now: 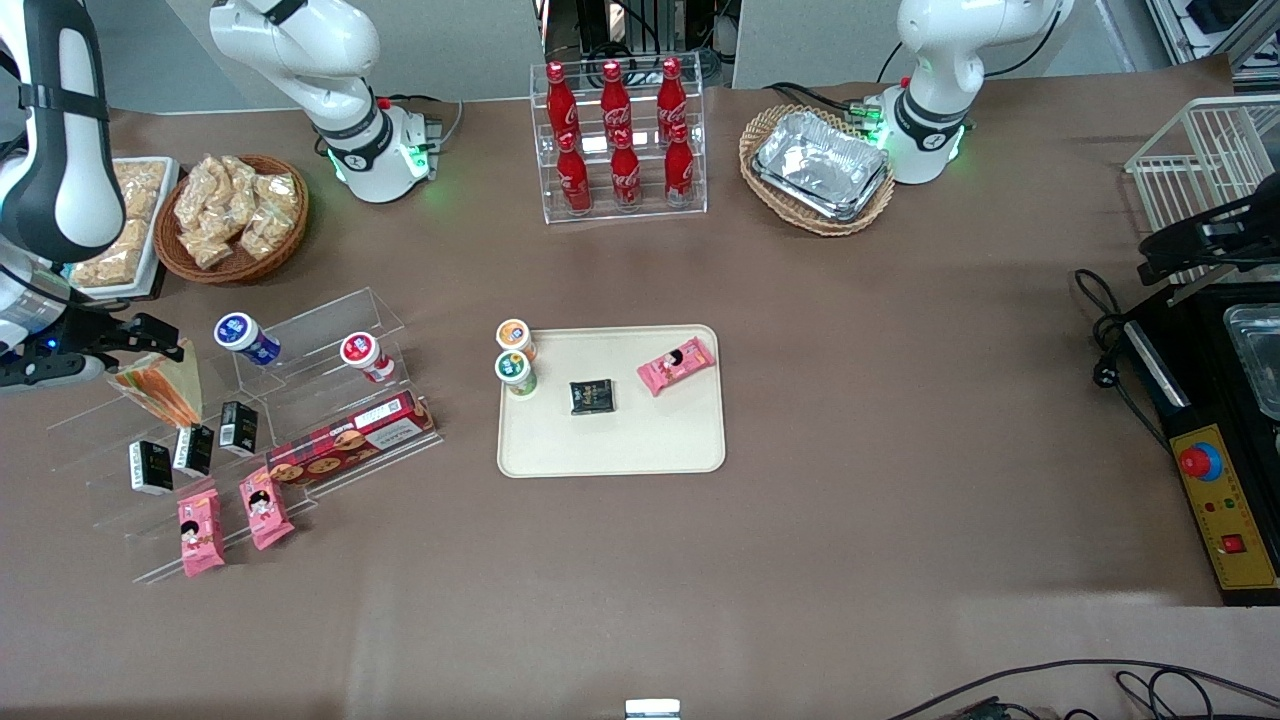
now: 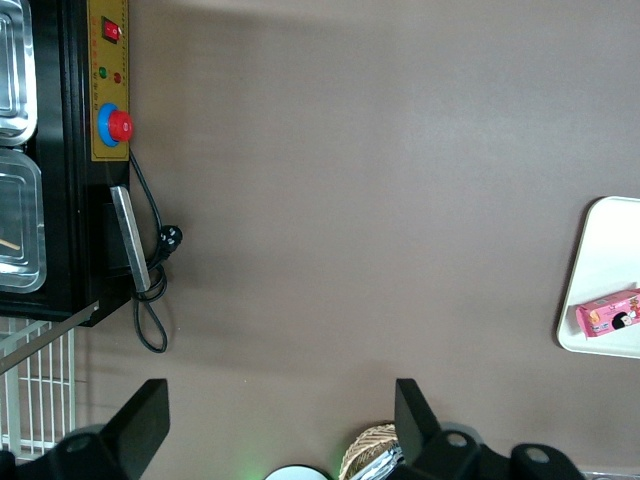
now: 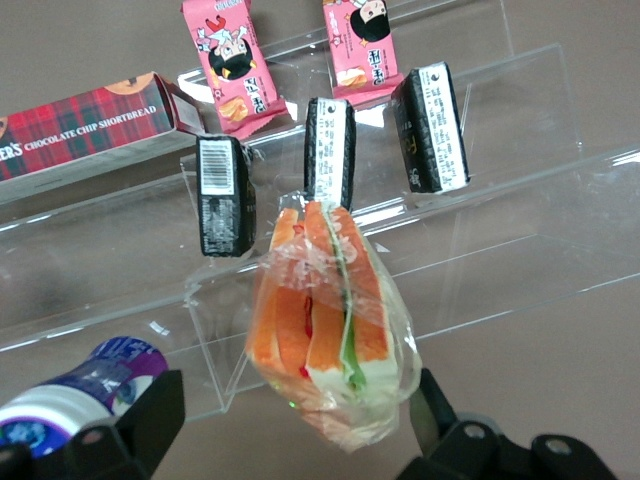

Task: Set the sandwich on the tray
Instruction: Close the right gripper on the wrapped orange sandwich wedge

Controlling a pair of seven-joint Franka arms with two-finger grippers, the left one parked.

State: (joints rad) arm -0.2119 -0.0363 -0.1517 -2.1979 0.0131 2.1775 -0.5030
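Note:
The sandwich [image 1: 160,392], a wrapped wedge with orange and green filling, stands on the clear acrylic stepped shelf [image 1: 300,340] toward the working arm's end of the table. In the right wrist view the sandwich [image 3: 325,320] sits between the fingers of my right gripper [image 3: 295,392]. The gripper [image 1: 150,345] is open. One finger [image 3: 428,410] is at the wrap and the other finger [image 3: 150,415] stands clear of it. The beige tray [image 1: 620,445] lies flat at the table's middle; its corner shows in the left wrist view [image 2: 600,260].
On the tray are two small cups [image 1: 516,370], a black packet [image 1: 592,397] and a pink snack packet [image 1: 676,365]. The shelf also holds black packets [image 3: 329,152], a shortbread box [image 1: 350,438], pink packets [image 1: 200,533] and two cups [image 1: 246,338]. Cola bottles [image 1: 620,140] and baskets stand farther back.

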